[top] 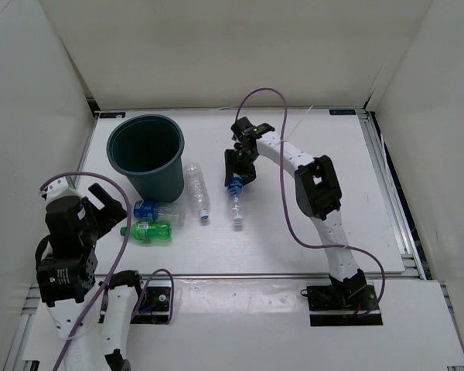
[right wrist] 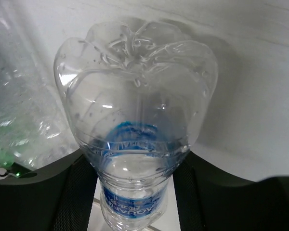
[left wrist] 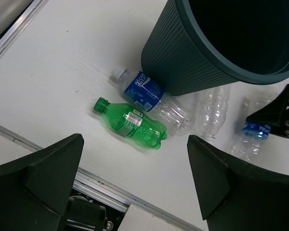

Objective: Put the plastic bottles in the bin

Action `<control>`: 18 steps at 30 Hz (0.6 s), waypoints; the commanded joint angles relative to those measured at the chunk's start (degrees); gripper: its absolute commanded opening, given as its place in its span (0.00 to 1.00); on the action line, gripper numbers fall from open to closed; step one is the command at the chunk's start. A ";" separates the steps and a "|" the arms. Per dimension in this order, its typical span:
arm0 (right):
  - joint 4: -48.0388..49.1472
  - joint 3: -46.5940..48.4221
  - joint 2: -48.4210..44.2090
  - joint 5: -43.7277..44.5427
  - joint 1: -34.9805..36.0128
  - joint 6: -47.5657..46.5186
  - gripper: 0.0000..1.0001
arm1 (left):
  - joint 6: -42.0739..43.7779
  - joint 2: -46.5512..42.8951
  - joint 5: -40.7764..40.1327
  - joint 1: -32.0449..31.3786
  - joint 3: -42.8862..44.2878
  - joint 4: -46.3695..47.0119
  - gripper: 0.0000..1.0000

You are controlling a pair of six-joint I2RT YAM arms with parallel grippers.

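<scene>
The dark teal bin (top: 147,154) stands upright at the back left, and its ribbed wall (left wrist: 202,57) fills the top of the left wrist view. My right gripper (top: 236,182) is shut on a clear plastic bottle with a blue label (top: 236,202), one finger (right wrist: 79,192) pressing each side of it (right wrist: 135,120). Three more plastic bottles lie beside the bin: a clear one (top: 197,189), a blue-labelled one (left wrist: 149,96) against the bin's base, and a green one (left wrist: 132,124). My left gripper (left wrist: 135,178) hangs open and empty high above the table.
White walls enclose the table on three sides. A metal rail (left wrist: 111,192) runs along the table's near edge under my left gripper. My right arm (top: 317,185) reaches across the table's right half, trailing a purple cable (top: 286,209).
</scene>
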 commanded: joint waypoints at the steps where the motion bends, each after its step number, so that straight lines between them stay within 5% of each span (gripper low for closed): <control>1: 0.35 -0.20 -11.57 -0.31 -1.45 0.24 0.51 | -1.03 1.02 -1.11 -0.30 -0.20 0.98 1.00; 7: 7.71 12.18 -20.82 -4.42 -2.68 7.53 0.45 | -6.82 3.03 -0.49 -0.30 -4.41 0.37 1.00; 11: 23.78 16.40 -21.45 -8.04 -1.02 11.84 0.45 | -10.52 6.98 -0.49 -0.30 -5.47 -2.88 1.00; 14: 29.08 27.38 -16.18 -3.39 2.23 10.53 0.44 | -11.68 9.80 0.64 -0.30 -4.77 -4.82 1.00; 18: 42.41 24.94 -13.54 6.06 7.76 4.83 0.42 | -10.90 12.96 4.41 -0.30 0.22 -7.10 1.00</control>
